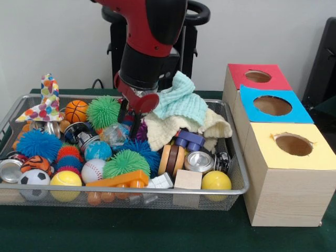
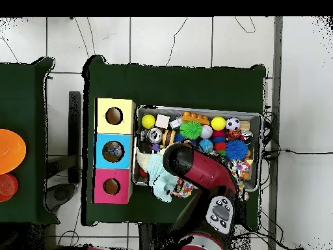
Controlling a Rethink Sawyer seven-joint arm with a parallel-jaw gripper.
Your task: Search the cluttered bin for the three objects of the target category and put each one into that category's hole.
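The wire mesh bin (image 1: 157, 191) is packed with toys; it also shows in the overhead view (image 2: 257, 117). One metal can (image 1: 198, 161) stands upright at the front right, silver end up, and shows in the overhead view (image 2: 155, 135). Another can (image 1: 10, 169) lies at the front left edge. A third, darker can (image 1: 79, 133) lies left of centre. My gripper (image 1: 129, 122) hangs over the bin's middle, open and empty, tips just above the toys, right of the dark can. In the overhead view the arm (image 2: 195, 170) hides the gripper.
Three boxes with round holes stand right of the bin: red (image 1: 258, 76), blue (image 1: 272, 105), yellow (image 1: 293, 145). A mint cloth (image 1: 181, 100) and a cream cloth (image 1: 173, 128) lie by my gripper. Balls, spiky balls and a wooden cube (image 1: 187, 180) fill the bin.
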